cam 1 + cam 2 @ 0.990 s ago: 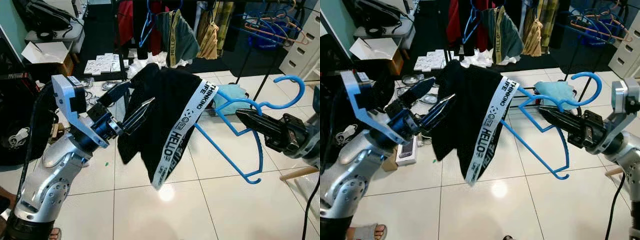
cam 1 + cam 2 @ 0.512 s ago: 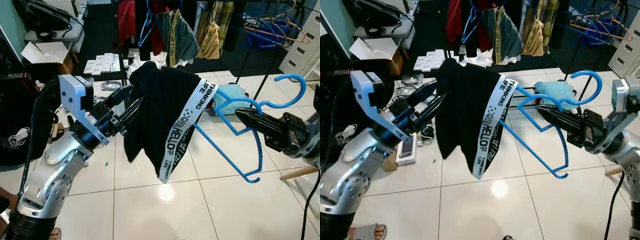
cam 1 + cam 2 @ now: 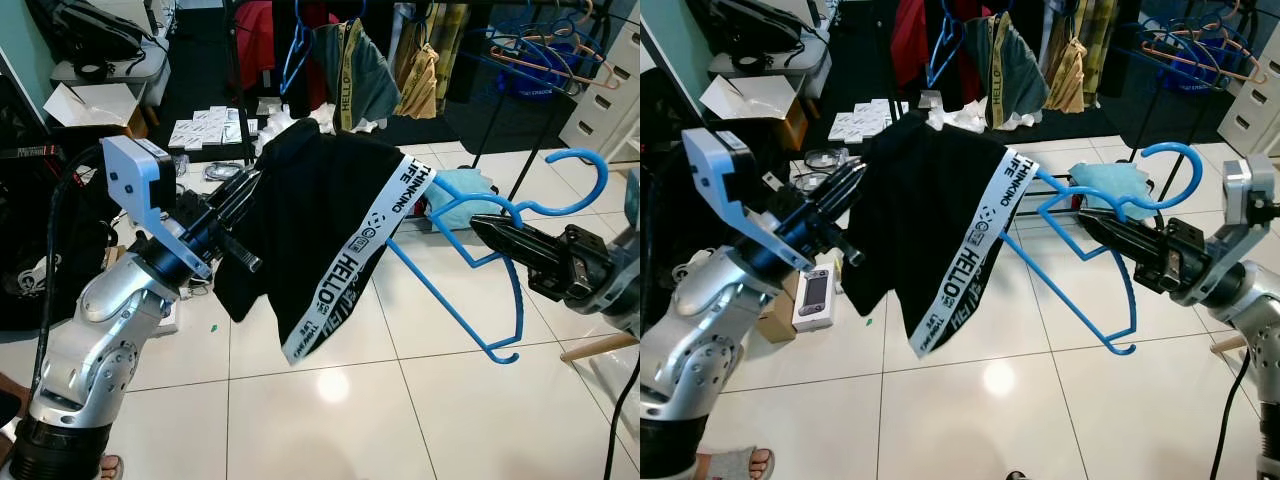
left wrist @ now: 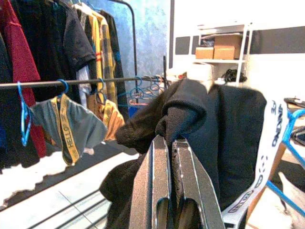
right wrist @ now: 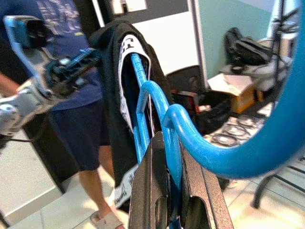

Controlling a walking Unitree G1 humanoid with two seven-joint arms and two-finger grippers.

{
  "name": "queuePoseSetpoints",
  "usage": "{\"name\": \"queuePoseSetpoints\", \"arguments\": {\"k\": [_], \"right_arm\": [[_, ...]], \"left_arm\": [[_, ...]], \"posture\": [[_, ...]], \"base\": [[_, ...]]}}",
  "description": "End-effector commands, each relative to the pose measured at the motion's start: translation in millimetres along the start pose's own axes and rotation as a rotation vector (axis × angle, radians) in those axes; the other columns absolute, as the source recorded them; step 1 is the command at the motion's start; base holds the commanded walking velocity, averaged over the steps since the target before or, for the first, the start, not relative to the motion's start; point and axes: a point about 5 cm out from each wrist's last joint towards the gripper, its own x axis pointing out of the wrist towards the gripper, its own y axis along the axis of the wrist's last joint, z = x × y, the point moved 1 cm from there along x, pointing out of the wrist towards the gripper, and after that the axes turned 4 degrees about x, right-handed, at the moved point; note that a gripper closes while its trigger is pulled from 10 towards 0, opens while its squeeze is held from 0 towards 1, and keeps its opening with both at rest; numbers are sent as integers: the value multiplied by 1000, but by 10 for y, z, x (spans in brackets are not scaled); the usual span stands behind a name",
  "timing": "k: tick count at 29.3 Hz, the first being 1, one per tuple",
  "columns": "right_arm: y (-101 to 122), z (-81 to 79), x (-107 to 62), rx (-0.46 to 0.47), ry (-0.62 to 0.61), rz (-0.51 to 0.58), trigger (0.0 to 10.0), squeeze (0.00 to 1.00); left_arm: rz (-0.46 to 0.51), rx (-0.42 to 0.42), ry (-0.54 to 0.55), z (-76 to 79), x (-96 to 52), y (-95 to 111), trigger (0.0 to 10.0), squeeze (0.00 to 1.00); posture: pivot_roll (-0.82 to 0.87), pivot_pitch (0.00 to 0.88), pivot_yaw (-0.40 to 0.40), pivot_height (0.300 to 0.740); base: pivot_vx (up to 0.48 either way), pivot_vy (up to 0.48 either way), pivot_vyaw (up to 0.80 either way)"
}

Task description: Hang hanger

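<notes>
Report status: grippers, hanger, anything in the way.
Right gripper shut on the blue hanger by its neck. Left gripper shut on the black garment draped over the hanger. Rack ahead, crowded with clothes.

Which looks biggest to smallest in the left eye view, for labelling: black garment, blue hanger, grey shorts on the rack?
1. black garment
2. blue hanger, wide but thin
3. grey shorts, though farther from the camera, so their true size is unsure.

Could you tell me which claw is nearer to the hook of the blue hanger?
The right. The right claw is shut on the blue hanger at its neck, just below the hook. The left claw pinches the black garment at the hanger's far end.
</notes>
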Motion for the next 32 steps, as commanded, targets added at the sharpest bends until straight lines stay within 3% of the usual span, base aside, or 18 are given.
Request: {"name": "queuePoseSetpoints", "arguments": {"k": [1, 20, 29, 31, 32], "right_arm": [[-17, 39, -10, -10, -34, 12, 10000, 0], [-89, 178, -36, -3, -129, 24, 10000, 0], [-63, 199, -5, -14, -135, 51, 10000, 0], [-36, 208, 0, -22, -141, 72, 10000, 0], [61, 224, 9, -34, -149, 146, 10000, 0]], "left_arm": [[17, -2, 1, -57, -14, 55, 0, 0], [274, -128, -53, -74, 52, 543, 0, 0], [303, -153, -80, -57, 59, 611, 0, 0], [301, -158, -85, -52, 55, 607, 0, 0], [282, -178, -98, -33, 40, 571, 0, 0]], "posture": [[-4, 149, -2, 740], [2, 146, -6, 740], [3, 143, -5, 740], [3, 143, -5, 740], [2, 141, -6, 740]], "base": [[0, 0, 0], [0, 0, 0], [0, 0, 0], [0, 0, 0], [0, 0, 0]]}}
